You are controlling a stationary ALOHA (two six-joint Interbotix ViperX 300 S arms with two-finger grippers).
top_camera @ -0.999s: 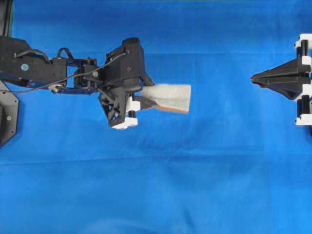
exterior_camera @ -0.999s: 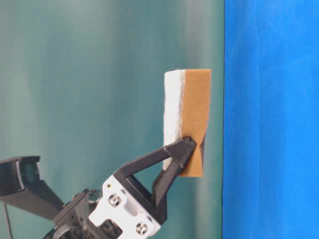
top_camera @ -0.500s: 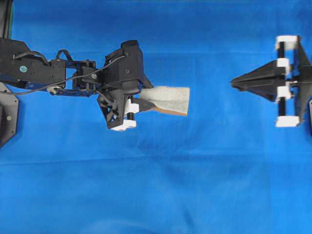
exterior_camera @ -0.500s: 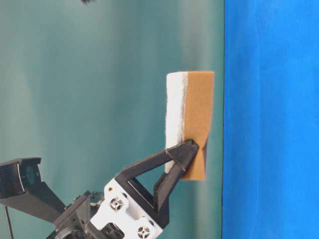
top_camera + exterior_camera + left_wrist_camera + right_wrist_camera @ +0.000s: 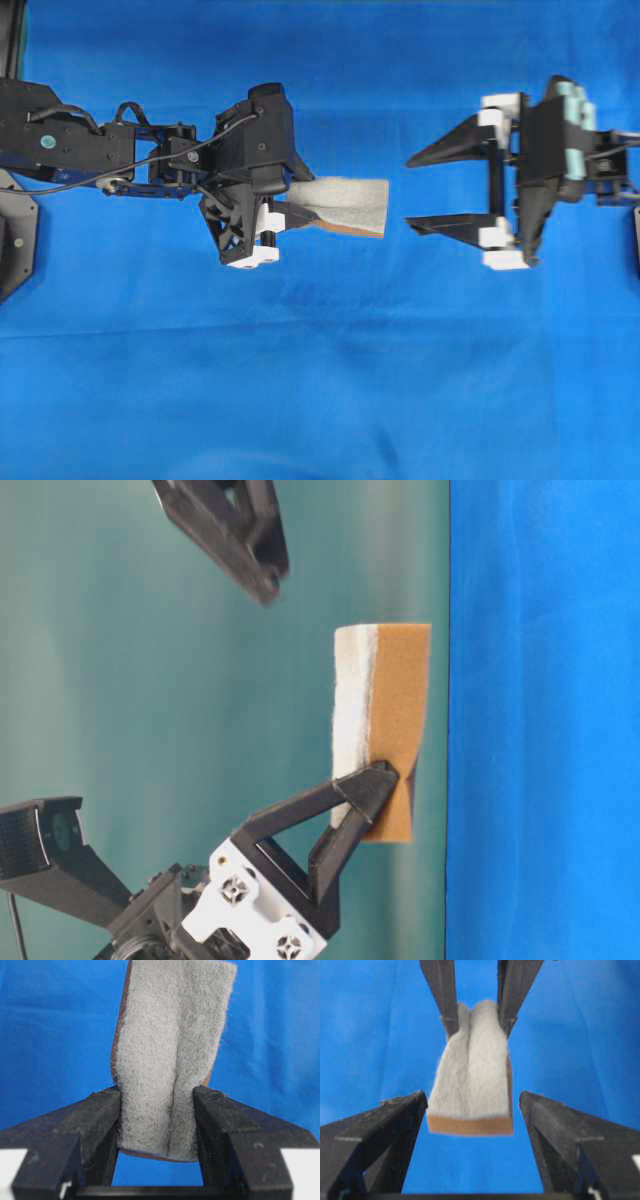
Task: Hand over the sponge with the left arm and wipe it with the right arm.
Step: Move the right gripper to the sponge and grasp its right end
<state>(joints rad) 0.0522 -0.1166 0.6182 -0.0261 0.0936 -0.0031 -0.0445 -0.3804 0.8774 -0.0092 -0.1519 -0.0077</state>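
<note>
The sponge point(image 5: 345, 203) is held in the air above the blue cloth, grey-white face up and tan layer down point(image 5: 385, 720). My left gripper point(image 5: 300, 195), plain black, is shut on its near end; both fingers pinch the sides and crease the grey face point(image 5: 170, 1050). My right gripper point(image 5: 410, 195), with pale blue-green patches, is open and empty. It faces the sponge's free end, fingertips just short of it. In the right wrist view the sponge point(image 5: 472, 1085) hangs centred between the spread fingers, and the left fingers point(image 5: 451, 1015) hold its far end.
A blue cloth point(image 5: 320, 380) covers the whole table. A black mount point(image 5: 15, 240) sits at the left edge, beside the left arm's links point(image 5: 70, 140). In the table-level view a right finger point(image 5: 250, 550) sits beyond the sponge's free end.
My right gripper has moved left toward the sponge and gone from shut to open. The left gripper and the sponge have stayed nearly still.
</note>
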